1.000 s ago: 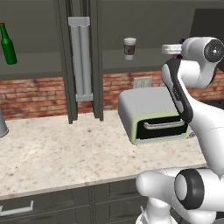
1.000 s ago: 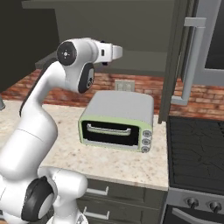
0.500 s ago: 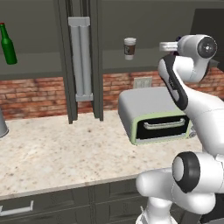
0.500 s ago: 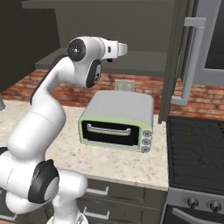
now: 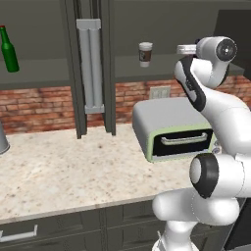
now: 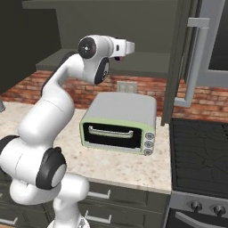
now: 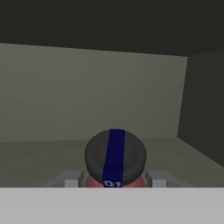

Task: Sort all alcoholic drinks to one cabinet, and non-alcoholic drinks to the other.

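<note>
Dark-capped bottle [image 7: 115,159] sits clamped between the gripper [image 7: 114,178] fingers, inside the cabinet [image 7: 87,100]

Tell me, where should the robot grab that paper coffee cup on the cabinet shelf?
Around the brown sleeve of the coffee cup, coming level from the open front of the shelf. It stands upright, and the lid on top would likely slip. The gripper must first release its dark-capped bottle.

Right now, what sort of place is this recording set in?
A rendered home kitchen, by the look of it: a toaster oven sits on a speckled stone counter against a brick backsplash, with a stovetop beside it and dark wall cabinets above.
</note>
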Motion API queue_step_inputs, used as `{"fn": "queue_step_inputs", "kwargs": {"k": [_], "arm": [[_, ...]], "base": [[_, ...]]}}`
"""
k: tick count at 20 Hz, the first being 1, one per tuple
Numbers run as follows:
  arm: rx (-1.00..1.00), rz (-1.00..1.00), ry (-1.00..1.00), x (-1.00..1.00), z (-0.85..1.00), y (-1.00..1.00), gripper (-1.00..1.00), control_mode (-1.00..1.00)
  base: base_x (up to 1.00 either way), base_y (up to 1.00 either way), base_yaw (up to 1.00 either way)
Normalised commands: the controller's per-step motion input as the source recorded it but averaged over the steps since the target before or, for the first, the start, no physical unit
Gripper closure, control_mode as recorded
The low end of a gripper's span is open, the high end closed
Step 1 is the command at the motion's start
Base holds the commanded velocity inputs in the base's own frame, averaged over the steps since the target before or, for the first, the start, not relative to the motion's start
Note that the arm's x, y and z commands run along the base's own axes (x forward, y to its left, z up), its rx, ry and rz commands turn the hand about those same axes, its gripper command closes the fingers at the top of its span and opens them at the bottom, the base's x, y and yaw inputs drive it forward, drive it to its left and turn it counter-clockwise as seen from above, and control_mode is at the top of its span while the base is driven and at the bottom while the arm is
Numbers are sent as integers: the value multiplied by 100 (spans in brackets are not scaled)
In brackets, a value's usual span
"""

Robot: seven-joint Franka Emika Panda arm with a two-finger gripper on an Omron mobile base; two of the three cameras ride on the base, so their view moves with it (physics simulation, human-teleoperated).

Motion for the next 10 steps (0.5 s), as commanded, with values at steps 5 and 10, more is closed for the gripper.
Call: {"fn": "queue_step_inputs", "kwargs": {"k": [5,10], "arm": [[0,0,0,28,0,-10,100,-100],[-1,0,0,22,-1,-7,100,-100]], "base": [[0,0,0],[0,0,0]]}}
